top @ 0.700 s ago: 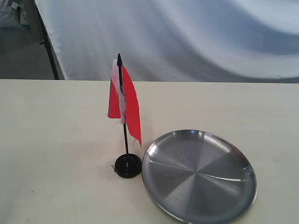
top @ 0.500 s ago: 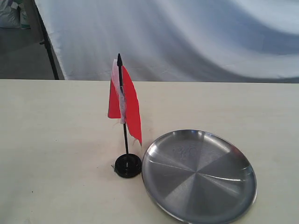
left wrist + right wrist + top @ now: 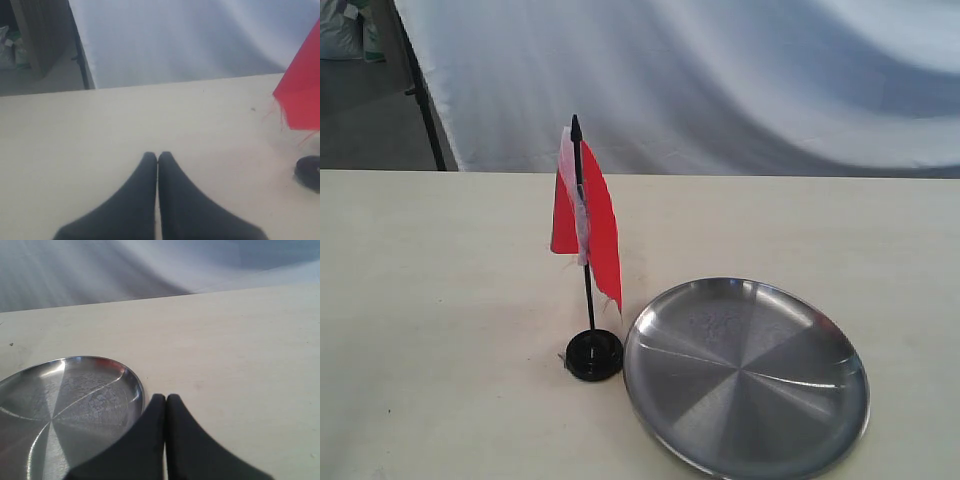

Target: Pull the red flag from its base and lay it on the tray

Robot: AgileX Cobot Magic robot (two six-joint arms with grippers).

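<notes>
Setting: a pale cream table [image 3: 440, 300] stands in front of a white cloth backdrop [image 3: 720, 80].
Red flag: the red flag [image 3: 588, 225] stands upright on the table, left of centre in the exterior view. Its thin black stick is planted in the base and its pointed tip is at the top. The red cloth hangs down along the stick, with a whitish strip beside it and a frayed lower corner.
Base: the base [image 3: 594, 354] is a small round black disc resting flat on the table, just beside the tray's left rim. Whether the two touch cannot be told.
Tray: the tray [image 3: 745, 375] is a round shiny steel plate with a raised rim. It lies flat on the table, to the right of the flag.
Left gripper: the left gripper [image 3: 158, 156] has two dark fingers pressed together tip to tip, pinching nothing. It is over bare table, with the flag's cloth and the base well apart from it.
Right gripper: the right gripper [image 3: 166, 397] has dark fingers closed against each other, holding nothing. It is just beside the tray's rim.
</notes>
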